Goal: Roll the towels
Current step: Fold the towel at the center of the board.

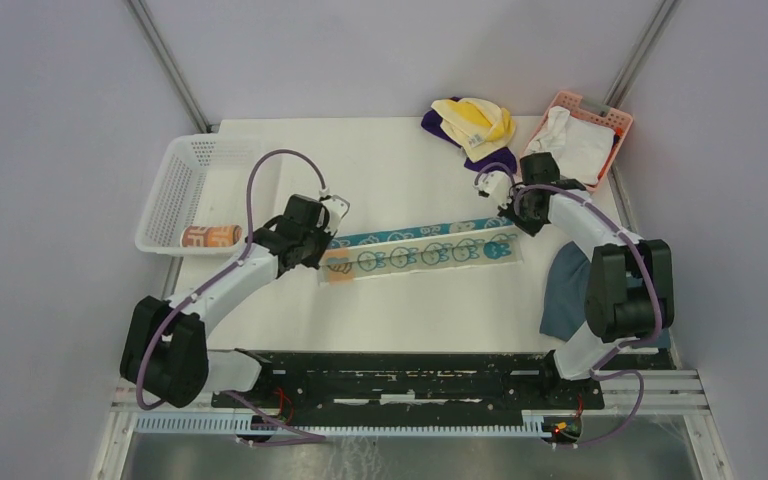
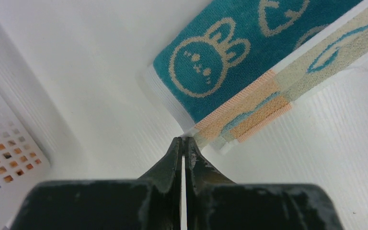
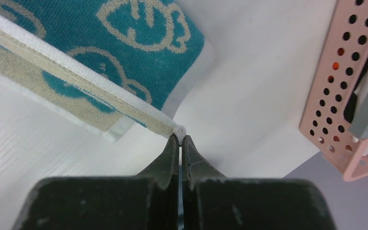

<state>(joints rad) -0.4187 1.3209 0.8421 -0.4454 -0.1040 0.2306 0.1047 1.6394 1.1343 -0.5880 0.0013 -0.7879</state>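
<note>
A teal towel with white rabbit faces lies folded into a long narrow strip across the middle of the table. My left gripper is shut on its left end; in the left wrist view the jaws pinch the corner by the orange label, with the teal towel stretching away. My right gripper is shut on the right end; its tips hold the white hem corner of the teal towel. A pale yellow towel lies on a deep purple one at the back.
A white basket at the left holds a rolled peach-orange towel. A pink basket at the back right holds a white cloth. A blue-grey cloth lies by the right arm's base.
</note>
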